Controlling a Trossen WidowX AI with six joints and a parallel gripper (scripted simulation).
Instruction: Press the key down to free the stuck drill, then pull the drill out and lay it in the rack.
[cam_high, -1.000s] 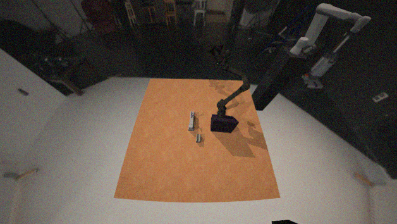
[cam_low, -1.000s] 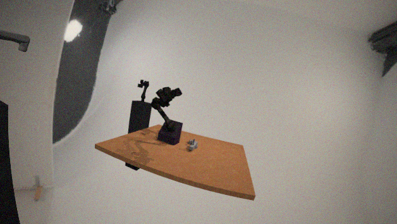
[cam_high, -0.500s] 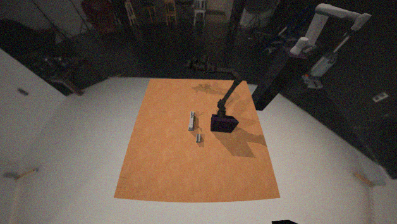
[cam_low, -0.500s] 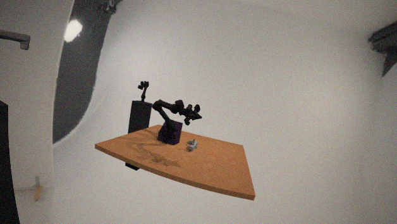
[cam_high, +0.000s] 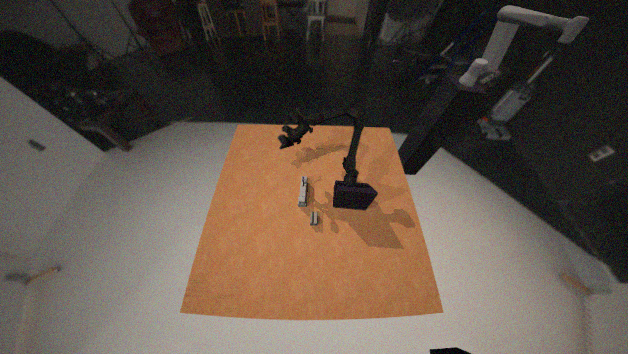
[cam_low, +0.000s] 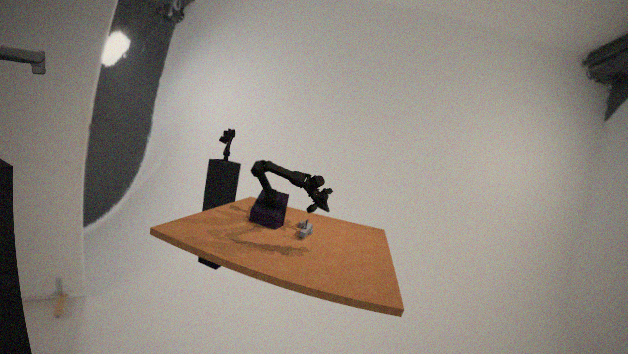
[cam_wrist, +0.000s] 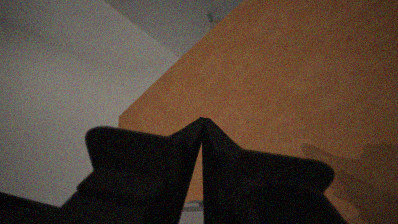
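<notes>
My gripper (cam_high: 283, 146) (cam_low: 327, 209) (cam_wrist: 204, 122) is shut with its fingertips together and nothing between them. It hangs above the table, beyond the far end of the long grey block in the top view. That long grey block (cam_high: 303, 194) lies on the table, with a small dark part at its far end. A smaller grey piece (cam_high: 314, 218), perhaps the rack, lies nearer the top camera. In the exterior view a grey block (cam_low: 305, 231) shows with a small dark upright part. The drill and the key are too small to tell apart.
The orange table (cam_high: 260, 270) (cam_low: 350, 270) carries the arm's dark base box (cam_high: 353, 195) (cam_low: 269, 210) beside the grey pieces. A tall dark pillar (cam_high: 430, 131) (cam_low: 221, 185) stands just off the table's edge, behind the arm.
</notes>
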